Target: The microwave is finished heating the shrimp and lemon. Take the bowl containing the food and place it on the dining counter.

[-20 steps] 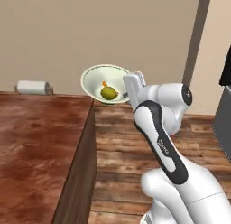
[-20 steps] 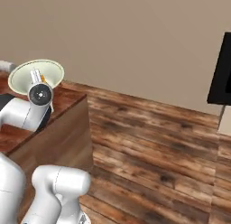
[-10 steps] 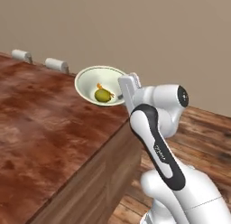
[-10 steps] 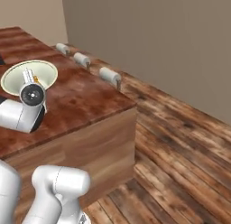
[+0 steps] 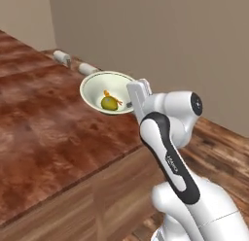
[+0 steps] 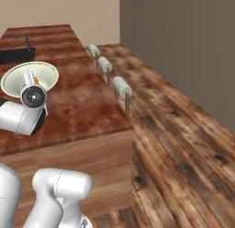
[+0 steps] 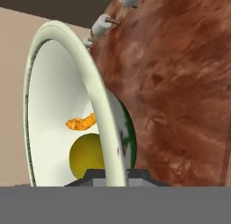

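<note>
1. A rendered home kitchen with a dining area, plain beige and grey walls.
2. A broad reddish-brown mottled dining counter (image 5: 44, 118) on light wood base panels fills the foreground.
3. Three round pale stools (image 6: 121, 87) stand in a row just beside its far edge.
4. Dark wood plank floor (image 6: 183, 144) runs alongside.

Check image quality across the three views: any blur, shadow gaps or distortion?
Left base view: soft, even light, no glare, bowl casts no clear shadow on the dining counter. Right base view: the same flat light, textures slightly blurry. Hand view: bowl rim looms large and stretched by closeness, with the shrimp and lemon fairly sharp.
</note>
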### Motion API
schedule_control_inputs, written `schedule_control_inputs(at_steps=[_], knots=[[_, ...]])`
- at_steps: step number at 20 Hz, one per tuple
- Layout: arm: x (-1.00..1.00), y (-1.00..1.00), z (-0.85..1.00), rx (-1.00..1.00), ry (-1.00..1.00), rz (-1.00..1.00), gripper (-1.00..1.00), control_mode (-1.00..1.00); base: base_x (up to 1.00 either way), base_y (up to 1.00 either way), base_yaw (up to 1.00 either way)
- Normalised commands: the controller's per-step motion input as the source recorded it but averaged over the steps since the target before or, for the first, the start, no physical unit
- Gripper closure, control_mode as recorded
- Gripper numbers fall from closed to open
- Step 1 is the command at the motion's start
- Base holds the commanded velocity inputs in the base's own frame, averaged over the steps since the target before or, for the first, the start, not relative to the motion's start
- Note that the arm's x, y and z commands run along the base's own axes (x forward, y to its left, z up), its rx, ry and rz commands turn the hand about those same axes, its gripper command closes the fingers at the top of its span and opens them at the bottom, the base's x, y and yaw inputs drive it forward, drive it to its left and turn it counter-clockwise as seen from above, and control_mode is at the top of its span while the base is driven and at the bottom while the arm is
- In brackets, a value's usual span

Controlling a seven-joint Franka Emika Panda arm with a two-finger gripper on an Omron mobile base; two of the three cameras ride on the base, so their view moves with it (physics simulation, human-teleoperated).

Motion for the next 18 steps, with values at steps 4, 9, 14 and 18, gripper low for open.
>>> schedule_control_inputs(at_steps=[4,9,14,18], knots=[[0.0,0.0,0.0,0.0,0.0,0.0,1.0,1.0,0.64,-0.86,0.57],[0.0,0.0,0.0,0.0,0.0,0.0,1.0,1.0,0.7,-0.66,0.48],[0.0,0.0,0.0,0.0,0.0,0.0,1.0,1.0,0.57,-0.31,0.23],[0.16,-0.01,0.0,0.0,0.03,0.02,1.0,-1.0,0.42,-0.05,0.06]])
